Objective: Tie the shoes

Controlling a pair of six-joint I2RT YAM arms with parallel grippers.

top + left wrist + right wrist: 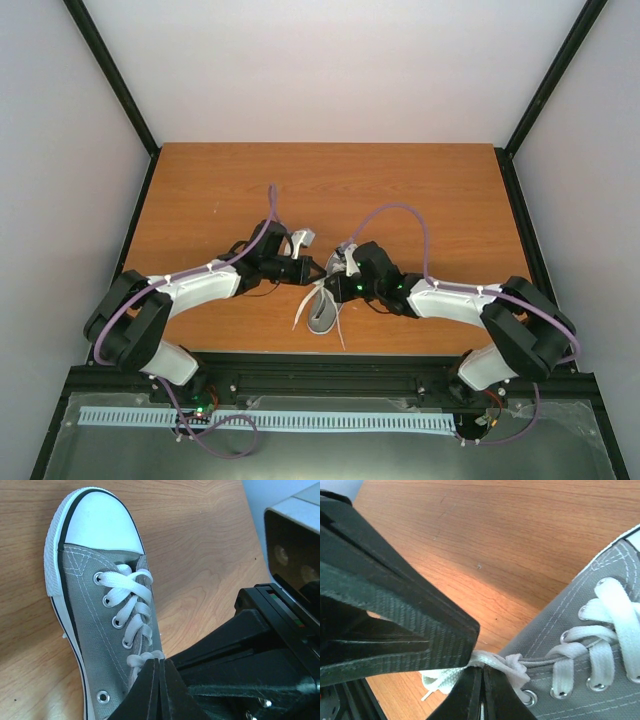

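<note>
Brown wooden tabletop (200, 190) mid-frame carries the grey canvas sneaker (100, 645); my left gripper (159, 662) and right gripper (481, 670) each pinch its long white laces (506, 664)

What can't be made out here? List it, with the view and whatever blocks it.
- The sneaker heel: cut off by the bottom edge in the left wrist view.
- Whether the left tool pinches the laces: in the left wrist view its shut fingers cover the spot.
- Whether the bunched lace at the right tool is a knot: partly behind its tips in the right wrist view, too small in the top view.
</note>
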